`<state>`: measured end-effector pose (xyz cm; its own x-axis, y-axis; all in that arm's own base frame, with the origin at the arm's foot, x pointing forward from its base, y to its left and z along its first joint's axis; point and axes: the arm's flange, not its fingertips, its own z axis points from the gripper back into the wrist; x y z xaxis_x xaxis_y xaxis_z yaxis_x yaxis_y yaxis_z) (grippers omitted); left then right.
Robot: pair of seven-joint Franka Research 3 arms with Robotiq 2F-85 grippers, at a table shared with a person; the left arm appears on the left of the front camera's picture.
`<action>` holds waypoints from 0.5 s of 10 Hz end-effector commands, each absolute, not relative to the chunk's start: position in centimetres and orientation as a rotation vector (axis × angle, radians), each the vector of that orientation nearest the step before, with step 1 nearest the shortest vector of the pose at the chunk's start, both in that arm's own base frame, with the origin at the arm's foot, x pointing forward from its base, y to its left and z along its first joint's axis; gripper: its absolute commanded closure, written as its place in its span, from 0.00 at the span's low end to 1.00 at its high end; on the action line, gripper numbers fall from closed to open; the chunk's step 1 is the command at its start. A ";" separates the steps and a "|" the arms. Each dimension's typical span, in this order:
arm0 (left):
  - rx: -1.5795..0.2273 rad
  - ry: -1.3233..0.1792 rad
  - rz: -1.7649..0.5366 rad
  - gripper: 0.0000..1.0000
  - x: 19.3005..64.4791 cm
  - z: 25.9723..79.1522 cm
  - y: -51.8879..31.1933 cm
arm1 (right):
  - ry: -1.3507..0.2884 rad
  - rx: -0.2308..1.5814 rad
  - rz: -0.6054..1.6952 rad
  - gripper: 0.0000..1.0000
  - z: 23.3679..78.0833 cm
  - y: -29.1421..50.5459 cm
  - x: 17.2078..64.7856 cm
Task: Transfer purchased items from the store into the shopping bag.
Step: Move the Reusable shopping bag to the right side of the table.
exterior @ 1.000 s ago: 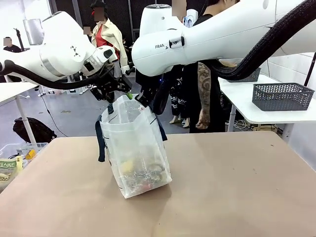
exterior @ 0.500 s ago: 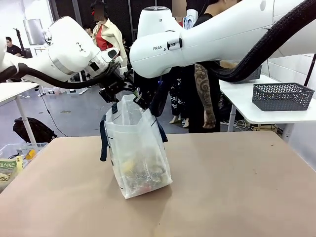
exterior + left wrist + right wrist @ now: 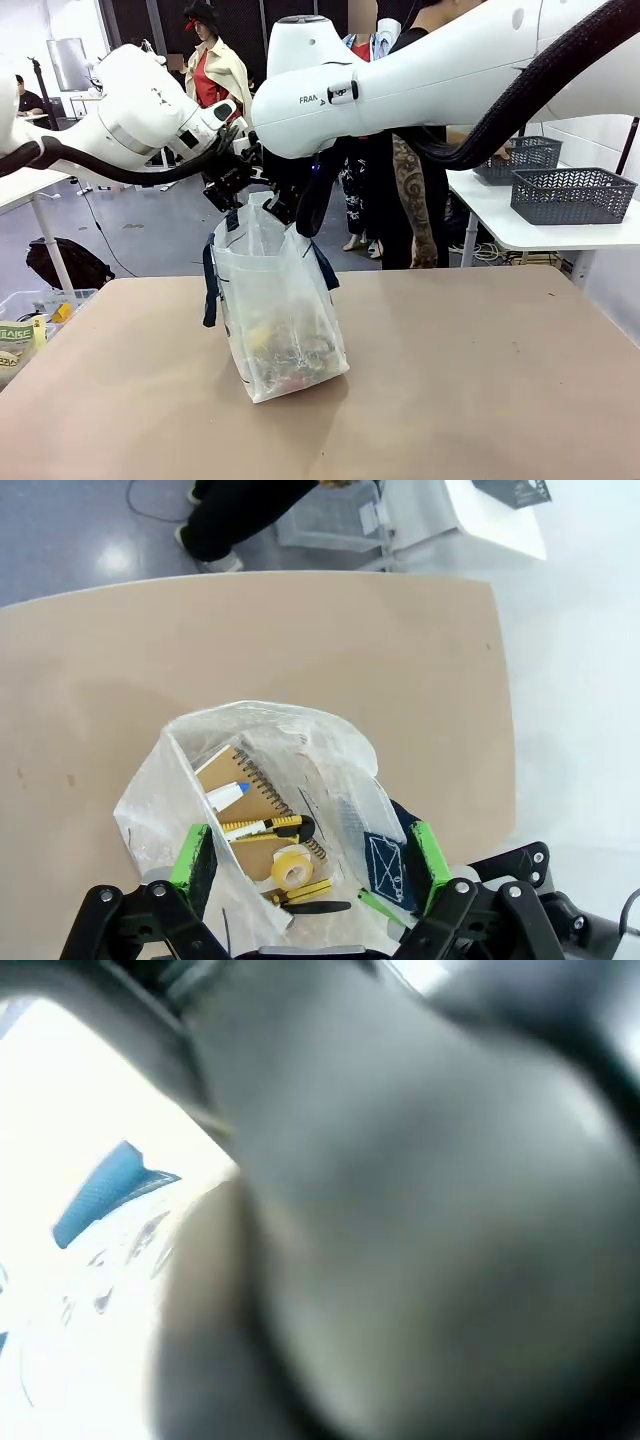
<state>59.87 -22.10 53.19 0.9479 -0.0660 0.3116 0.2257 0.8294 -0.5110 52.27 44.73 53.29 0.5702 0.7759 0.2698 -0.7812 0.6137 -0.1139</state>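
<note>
Left hand [image 3: 312,860] has closed in over the shopping bag [image 3: 275,310] mouth

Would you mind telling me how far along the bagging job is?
Done: a notebook, yellow cutter and tape roll lie inside the shopping bag. In hand: left gripper open above the bag mouth; right gripper shut at the rim. What remains cannot be told.

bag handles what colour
Navy blue handles on the shopping bag; clearest in the front view.
</note>
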 end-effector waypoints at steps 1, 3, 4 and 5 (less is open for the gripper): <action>-0.539 -0.261 -0.181 0.02 60.5 53.6 -22.7 | -0.299 -0.016 0.935 1.00 53.4 45.9 52.8; -0.534 -0.234 -0.184 0.02 61.3 53.4 -23.4 | -0.290 -0.022 0.950 1.00 53.2 46.4 52.7; -0.525 -0.220 -0.164 0.02 61.8 53.2 -23.7 | -0.287 -0.019 0.949 1.00 53.2 46.3 52.7; -0.518 -0.195 -0.158 0.02 62.1 53.0 -23.8 | -0.289 -0.019 0.948 1.00 53.3 46.4 52.6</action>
<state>61.04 -23.23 52.60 0.9591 -0.1065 0.2621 0.2261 0.8455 -0.4838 52.19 46.02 52.98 0.5572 0.7922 0.2488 -0.7947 0.5957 -0.1168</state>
